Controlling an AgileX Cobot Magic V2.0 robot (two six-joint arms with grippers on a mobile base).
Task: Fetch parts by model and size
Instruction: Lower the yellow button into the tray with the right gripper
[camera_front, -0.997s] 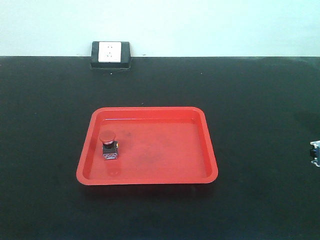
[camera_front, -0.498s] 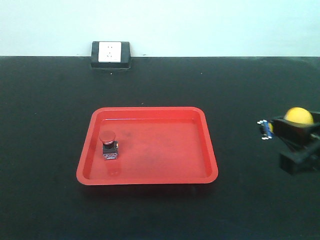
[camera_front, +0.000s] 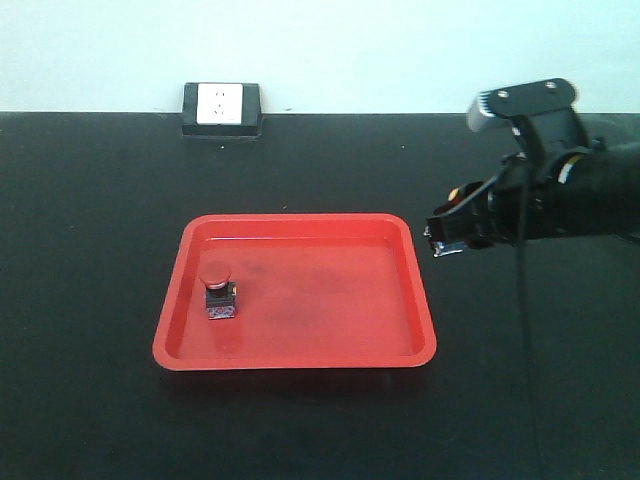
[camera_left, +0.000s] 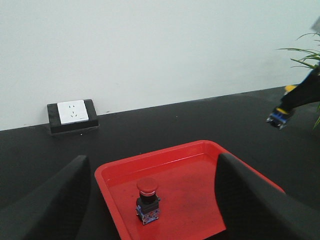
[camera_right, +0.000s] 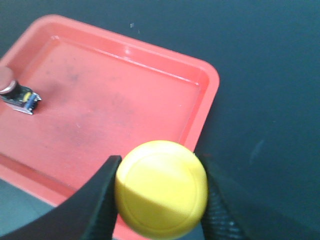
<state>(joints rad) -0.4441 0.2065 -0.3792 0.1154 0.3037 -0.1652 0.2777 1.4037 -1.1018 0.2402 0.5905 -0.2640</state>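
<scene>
A red-capped push-button switch (camera_front: 217, 290) stands upright in the left part of the red tray (camera_front: 300, 218); it also shows in both wrist views (camera_left: 147, 199) (camera_right: 15, 92). My right gripper (camera_right: 161, 189) is shut on the yellow-capped switch (camera_right: 161, 187), one black finger on each side of the cap. In the front view that gripper (camera_front: 447, 237) hangs just outside the tray's right rim, with the switch's base (camera_front: 443, 244) at its tip. My left gripper (camera_left: 151, 162) is open, well above and in front of the tray (camera_left: 165, 150), with nothing between its fingers.
A white wall socket in a black block (camera_front: 221, 108) sits at the back edge of the black table, against the pale wall. Green plant leaves (camera_left: 307, 52) show at the far right of the left wrist view. My right arm (camera_front: 590, 195) reaches in from the right.
My right arm has come in from the right edge, carrying the yellow switch leftward and downward to the tray's right rim. The red switch and the tray have not moved.
</scene>
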